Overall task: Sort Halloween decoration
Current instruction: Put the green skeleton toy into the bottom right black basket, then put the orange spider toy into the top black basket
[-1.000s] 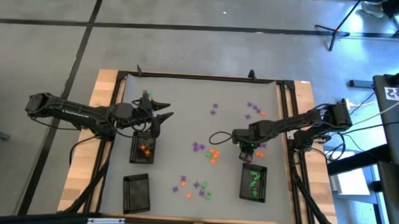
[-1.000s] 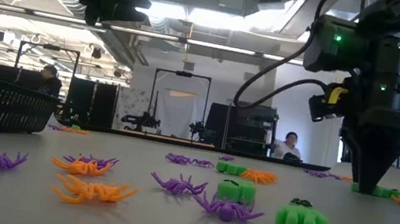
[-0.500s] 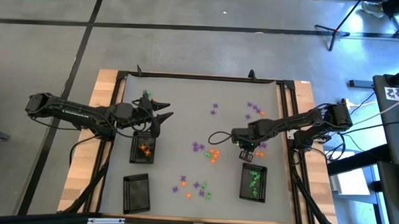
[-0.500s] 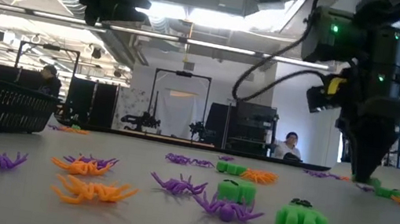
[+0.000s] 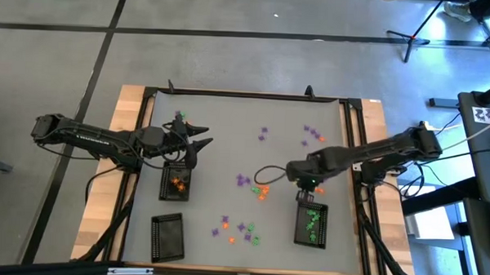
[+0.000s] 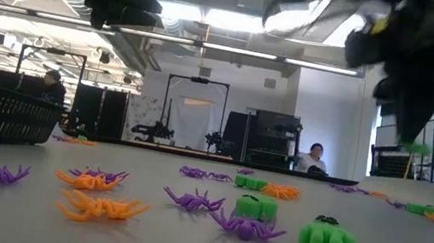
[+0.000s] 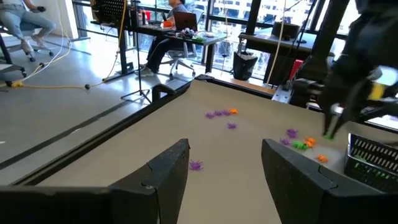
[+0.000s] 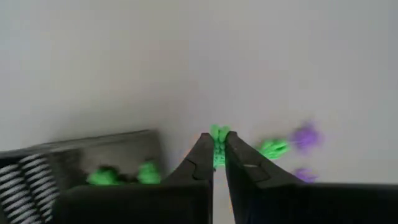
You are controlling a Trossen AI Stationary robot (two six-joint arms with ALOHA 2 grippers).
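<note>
Right gripper [image 8: 215,163] fingers, apart a second ago, are now clamped on a green trinket [image 8: 217,138] and have lifted off the table toward the tray of green pieces [image 5: 311,225]. Judged: pick done, drop next. Left gripper [image 7: 224,171] unchanged, fingers apart above the orange tray [image 5: 175,182]; remaining trinkets [image 5: 251,185] scattered mid-table.

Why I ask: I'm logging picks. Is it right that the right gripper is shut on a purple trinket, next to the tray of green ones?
Not quite. The right gripper is shut on a green trinket, not purple; the right wrist view shows it. It is next to the tray of green ones.
</note>
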